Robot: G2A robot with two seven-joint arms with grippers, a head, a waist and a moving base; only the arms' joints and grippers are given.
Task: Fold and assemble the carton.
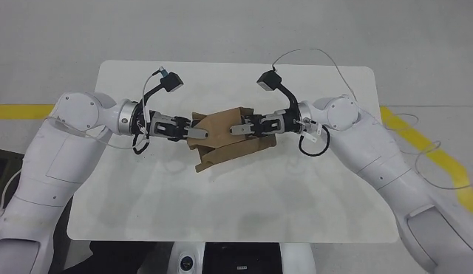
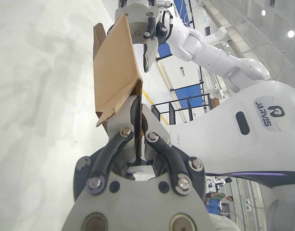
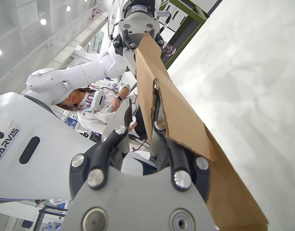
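One carton, left claw clamped on its end flap, right claw partly open, astride the opposite panel.

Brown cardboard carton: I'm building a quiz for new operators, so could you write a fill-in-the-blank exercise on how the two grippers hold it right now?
1. The brown cardboard carton is between the two grippers, over a ___ rectangular table.
2. The left gripper is ___ on one carton panel.
3. The right gripper is ___, its fingers straddling a carton wall.
Missing words: white; shut; open.
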